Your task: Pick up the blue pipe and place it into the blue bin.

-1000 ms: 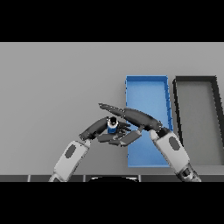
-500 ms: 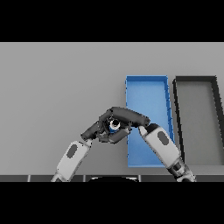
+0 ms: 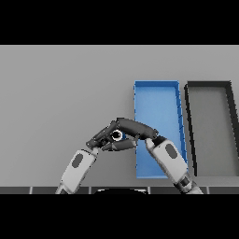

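The blue pipe (image 3: 118,136) shows only as a small blue and white ring end, just left of the blue bin (image 3: 157,95). Both hands meet around it. My left hand (image 3: 99,138) comes in from the lower left, and its fingers are curled under and beside the pipe. From the lower right, over the middle of the bin's left side, my right hand (image 3: 136,128) arches over the pipe with its fingers bent down onto it. Most of the pipe is hidden between the two hands.
A black bin (image 3: 208,87) stands right of the blue bin, their long sides nearly touching. My right forearm (image 3: 168,158) lies across the blue bin's near end. Bare grey table (image 3: 60,93) stretches to the left and behind the hands.
The right hand's fingers, stretched flat above the pipe a second ago, have curled down around it. Both hands have drawn closer together; the pipe has stayed in about the same spot.
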You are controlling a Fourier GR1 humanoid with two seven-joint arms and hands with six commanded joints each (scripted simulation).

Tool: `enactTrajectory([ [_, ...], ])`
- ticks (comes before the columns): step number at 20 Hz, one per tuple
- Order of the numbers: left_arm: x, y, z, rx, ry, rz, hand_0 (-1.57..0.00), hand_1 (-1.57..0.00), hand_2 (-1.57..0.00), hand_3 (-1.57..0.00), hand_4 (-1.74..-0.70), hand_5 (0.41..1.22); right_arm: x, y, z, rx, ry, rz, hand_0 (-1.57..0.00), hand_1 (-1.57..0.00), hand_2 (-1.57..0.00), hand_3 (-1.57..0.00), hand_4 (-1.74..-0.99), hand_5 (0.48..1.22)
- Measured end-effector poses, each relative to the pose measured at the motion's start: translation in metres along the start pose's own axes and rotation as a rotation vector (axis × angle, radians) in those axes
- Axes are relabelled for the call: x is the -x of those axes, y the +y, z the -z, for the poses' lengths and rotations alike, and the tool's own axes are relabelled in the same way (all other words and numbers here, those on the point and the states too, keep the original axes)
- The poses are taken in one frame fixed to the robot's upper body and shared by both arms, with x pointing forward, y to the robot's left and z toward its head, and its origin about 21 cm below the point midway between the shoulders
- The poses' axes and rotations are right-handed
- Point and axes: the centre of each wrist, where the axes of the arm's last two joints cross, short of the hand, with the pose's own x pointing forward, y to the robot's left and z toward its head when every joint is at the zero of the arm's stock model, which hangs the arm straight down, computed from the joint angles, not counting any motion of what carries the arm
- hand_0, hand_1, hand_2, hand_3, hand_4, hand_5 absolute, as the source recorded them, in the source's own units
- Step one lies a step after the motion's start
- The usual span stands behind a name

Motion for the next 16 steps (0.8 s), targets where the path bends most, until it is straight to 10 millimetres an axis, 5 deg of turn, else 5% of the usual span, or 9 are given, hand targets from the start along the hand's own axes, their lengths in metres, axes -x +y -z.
enactTrajectory([
  [2,-0.0008,0.0003,-0.0036,-0.009,0.006,0.003,-1.57,-1.57,-1.56,-1.43,-1.73,1.221,-0.0009,-0.0008,-0.0020,0.012,0.018,0.024,-1.54,-1.55,-1.55,-1.53,-1.494,1.183],
  [3,-0.0018,0.0005,-0.0021,-0.014,0.001,0.001,-1.57,-1.57,-1.57,-1.26,-1.73,1.221,-0.0018,-0.0005,-0.0016,0.023,0.016,0.031,-1.55,-1.55,-1.55,-1.54,-1.495,1.191],
  [4,-0.0012,0.0017,-0.0015,-0.014,-0.011,0.005,-1.45,-1.37,-1.34,-1.05,-1.63,1.221,-0.0033,0.0013,-0.0013,0.034,0.028,0.033,-1.55,-1.55,-1.55,-1.55,-1.496,1.197],
  [6,0.0000,0.0030,-0.0029,0.003,0.012,0.034,-0.94,-0.88,-0.85,-0.67,-1.41,1.221,-0.0031,0.0004,-0.0011,0.049,0.043,0.018,-1.56,-1.56,-1.56,-1.56,-1.497,1.206],
  [8,0.0000,0.0054,-0.0062,0.042,0.005,0.068,-0.60,-0.56,-0.55,-0.43,-1.25,1.221,-0.0062,0.0018,-0.0012,0.051,0.039,0.012,-1.56,-1.56,-1.56,-1.56,-1.498,1.211],
  [11,0.0003,0.0067,-0.0077,0.070,0.065,0.075,-0.31,-0.29,-0.28,-0.22,-1.09,0.984,-0.0040,0.0009,-0.0025,0.067,0.043,0.016,-1.57,-1.57,-1.57,-1.57,-1.498,1.216],
  [16,0.0009,0.0087,-0.0070,0.059,0.131,0.068,-0.10,-0.09,-0.09,-0.07,-0.98,0.682,-0.0054,0.0006,-0.0005,0.080,0.009,0.002,-1.57,-1.57,-1.57,-1.57,-1.499,1.219],
])
